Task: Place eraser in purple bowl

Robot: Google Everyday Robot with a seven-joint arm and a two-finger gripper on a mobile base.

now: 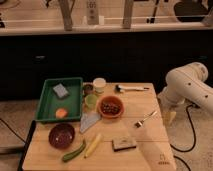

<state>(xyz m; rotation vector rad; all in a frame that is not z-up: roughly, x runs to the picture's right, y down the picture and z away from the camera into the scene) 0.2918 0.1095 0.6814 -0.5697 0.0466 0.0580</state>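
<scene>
The eraser [124,144], a small dark flat block with a paler face, lies on the wooden table [145,105] near its front edge, right of centre. The purple bowl [61,135] stands at the front left of the table, and I see nothing in it. My gripper [169,115] hangs down from the white arm [187,87] just past the table's right edge. It is well to the right of the eraser and higher in the frame. It holds nothing that I can see.
A green tray [49,100] at the left holds a blue-grey sponge [61,90] and an orange piece [61,113]. An orange bowl [110,106], green cup [91,101], white cup [99,85], fork [145,119], brush [131,88], grey cloth [90,120], green vegetable [73,151] and yellow vegetable [92,145] lie around.
</scene>
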